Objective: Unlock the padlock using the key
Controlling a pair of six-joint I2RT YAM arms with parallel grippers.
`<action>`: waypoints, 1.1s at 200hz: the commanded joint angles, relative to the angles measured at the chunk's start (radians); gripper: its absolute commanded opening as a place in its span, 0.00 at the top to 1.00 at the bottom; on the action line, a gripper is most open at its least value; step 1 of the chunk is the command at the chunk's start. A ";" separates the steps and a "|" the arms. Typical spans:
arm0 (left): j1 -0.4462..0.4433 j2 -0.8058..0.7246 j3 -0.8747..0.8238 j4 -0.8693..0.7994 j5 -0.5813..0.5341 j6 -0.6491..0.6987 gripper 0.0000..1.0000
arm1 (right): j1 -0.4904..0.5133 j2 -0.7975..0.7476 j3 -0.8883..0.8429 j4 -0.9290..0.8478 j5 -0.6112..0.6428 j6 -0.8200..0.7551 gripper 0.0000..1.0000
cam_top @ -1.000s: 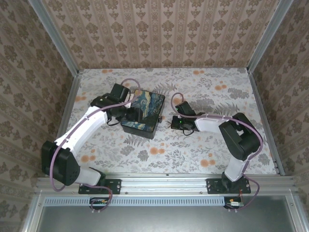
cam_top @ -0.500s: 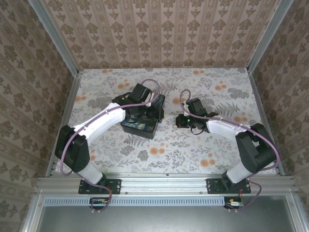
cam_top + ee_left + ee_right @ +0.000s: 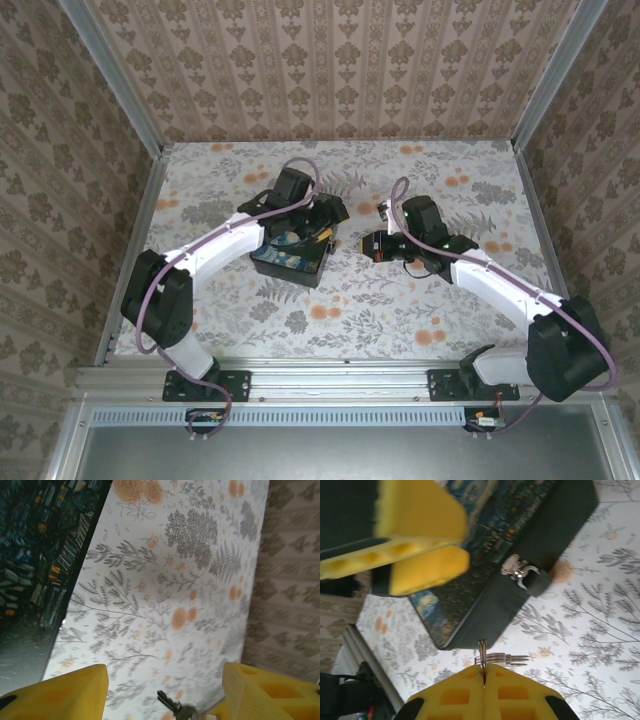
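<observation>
step in hand, as judged: bringing the key to the lock; insertion not yet made

worktop: floral-patterned, carries the black box with the blue painted lid, left of centre in the top view. the box should be steadied before any push on the lock, or it is likely to slide

left claw: fingers wide apart, nothing between them, at the right-hand edge of the box in the top view. recommended: brace the box near the clasp, clear of the lock itself

right claw: closed tight on the key, by its ring end as far as can be told; bottom centre of the right wrist view, near the box's lower corner but apart from it

padlock: small metal body at the clasp tab on the box's side wall, centre right of the right wrist view, above the key. long axis tilted, upper left to lower right across the wall's edge; keyhole face too small to make out

key: blade horizontal in the frame, tip to the right, crosswise to the claw's fingers, apart from the padlock. judgement: the blade does not point at the lock. the wrist must turn to line tip with keyhole, then advance slowly along the blade's axis. a blade held by its ring may swivel, so force should be light
</observation>
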 commanded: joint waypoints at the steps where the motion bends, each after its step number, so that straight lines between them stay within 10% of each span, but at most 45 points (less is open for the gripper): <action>1: 0.006 -0.015 -0.048 0.113 0.072 -0.253 0.37 | 0.012 -0.028 0.023 0.063 -0.068 0.028 1.00; 119: 0.009 -0.062 -0.110 0.203 0.165 -0.497 0.30 | 0.098 0.065 0.070 0.251 0.056 0.096 1.00; 220: 0.058 -0.128 -0.187 0.232 0.158 -0.489 0.65 | 0.105 0.123 0.078 0.268 0.047 0.105 1.00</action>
